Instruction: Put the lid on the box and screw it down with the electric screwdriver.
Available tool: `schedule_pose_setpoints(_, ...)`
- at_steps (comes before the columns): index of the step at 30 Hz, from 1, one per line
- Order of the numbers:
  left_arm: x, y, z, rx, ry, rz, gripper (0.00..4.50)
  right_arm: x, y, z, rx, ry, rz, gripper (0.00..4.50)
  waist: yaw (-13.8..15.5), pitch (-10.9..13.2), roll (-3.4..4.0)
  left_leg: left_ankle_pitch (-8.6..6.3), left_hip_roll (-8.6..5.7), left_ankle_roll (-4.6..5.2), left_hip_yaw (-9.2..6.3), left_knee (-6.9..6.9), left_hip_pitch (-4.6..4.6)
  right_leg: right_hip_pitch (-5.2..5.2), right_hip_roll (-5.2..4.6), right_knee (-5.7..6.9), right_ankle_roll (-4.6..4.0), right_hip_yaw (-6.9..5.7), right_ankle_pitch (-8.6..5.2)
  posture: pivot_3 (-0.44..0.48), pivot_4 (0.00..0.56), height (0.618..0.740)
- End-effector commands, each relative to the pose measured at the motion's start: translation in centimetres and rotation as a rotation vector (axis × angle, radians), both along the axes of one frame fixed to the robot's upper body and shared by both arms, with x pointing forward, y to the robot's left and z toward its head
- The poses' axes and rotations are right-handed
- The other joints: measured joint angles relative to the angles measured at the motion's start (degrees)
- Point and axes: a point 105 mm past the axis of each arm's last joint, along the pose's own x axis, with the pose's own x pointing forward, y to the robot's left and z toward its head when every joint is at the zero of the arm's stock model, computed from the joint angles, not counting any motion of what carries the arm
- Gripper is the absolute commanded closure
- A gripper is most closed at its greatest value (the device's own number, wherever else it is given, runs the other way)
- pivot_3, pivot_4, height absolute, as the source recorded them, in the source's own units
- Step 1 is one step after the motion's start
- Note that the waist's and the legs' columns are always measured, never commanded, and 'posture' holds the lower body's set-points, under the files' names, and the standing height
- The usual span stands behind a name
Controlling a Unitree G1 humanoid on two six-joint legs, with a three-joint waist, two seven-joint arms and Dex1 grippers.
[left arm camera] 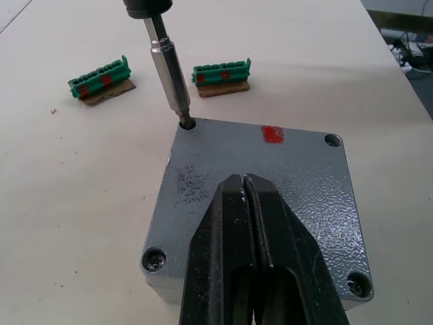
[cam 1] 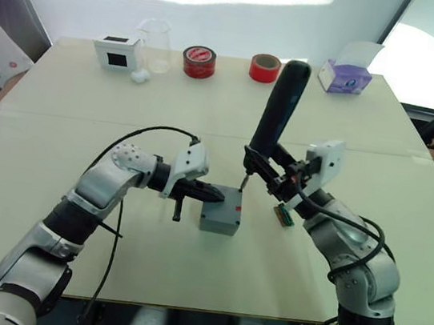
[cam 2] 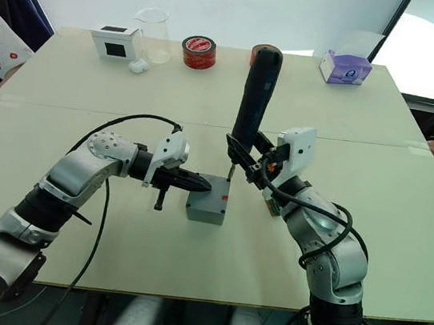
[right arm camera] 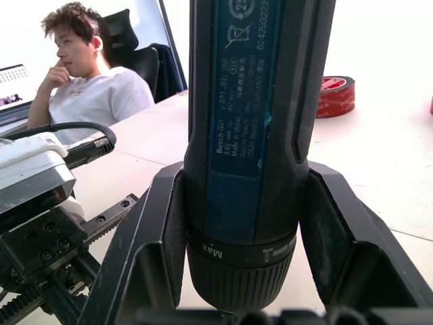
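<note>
Progress: I judge the shallow square grey metal-look lid [left arm camera: 270, 196], with its small red mark, already seated on the small square grey box [cam 1: 218, 221] at centre frame on the pale tabletop [cam 1: 86, 112]; fastening is under way.
Screws: in the left wrist view I see screw heads in the two near corners, an open hole at the far corner on the picture's right, and the bit standing in the remaining far corner. That corner and the open one look left to do.
Left gripper [left arm camera: 245, 183]: left of centre, fingers together, lying flat on the lid; I take it as steadying.
Right gripper [right arm camera: 243, 271]: right of centre, fingers clamped around the dark blue-black cylindrical electric screwdriver [cam 1: 280, 107], held nearly upright, slightly tilted.
</note>
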Motion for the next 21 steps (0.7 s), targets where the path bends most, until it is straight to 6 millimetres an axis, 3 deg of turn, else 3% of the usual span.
schedule_pose_setpoints(1,-0.4,0.3,-0.7,0.033,0.003,0.000,4.50,-0.4,-0.2,-1.0,-0.015,0.028,0.002,2.73,-0.01,0.00,0.00,0.00,0.00,0.00,0.00,0.00,0.06,0.06,0.00,-0.01,0.00,0.00,0.00,0.000,0.150,0.740)
schedule_pose_setpoints(4,-0.5,0.1,-0.2,-0.012,0.021,0.004,4.50,-1.0,0.2,-2.0,0.043,0.127,0.056,2.73,0.08,-0.01,0.00,-0.05,0.02,0.09,-0.01,-0.08,0.61,0.64,0.01,-0.12,0.00,-0.01,-0.03,0.000,0.150,0.740)
schedule_pose_setpoints(9,-0.9,0.2,-0.9,0.012,0.016,0.012,4.50,-1.3,0.1,-4.1,-0.065,0.188,0.058,2.73,-0.06,-0.02,0.00,-0.13,0.04,0.18,-0.01,-0.14,1.04,1.02,0.01,-0.19,-0.04,-0.01,-0.07,0.000,0.150,0.740)
schedule_pose_setpoints(13,-1.1,-0.2,0.1,-0.053,0.038,0.030,4.50,-1.6,0.4,-4.1,-0.072,0.192,0.078,2.73,-0.07,-0.10,-0.02,-0.14,0.05,0.20,0.00,-0.20,1.18,1.14,0.01,-0.19,-0.06,0.00,-0.15,0.000,0.150,0.740)
schedule_pose_setpoints(21,-1.5,0.0,-0.7,-0.008,0.027,0.029,4.50,-2.1,0.6,-5.0,-0.115,0.223,0.109,2.73,-0.09,-0.14,-0.04,-0.14,0.05,0.20,0.00,-0.21,1.23,1.18,0.00,-0.19,-0.06,0.00,-0.15,0.000,0.150,0.740)
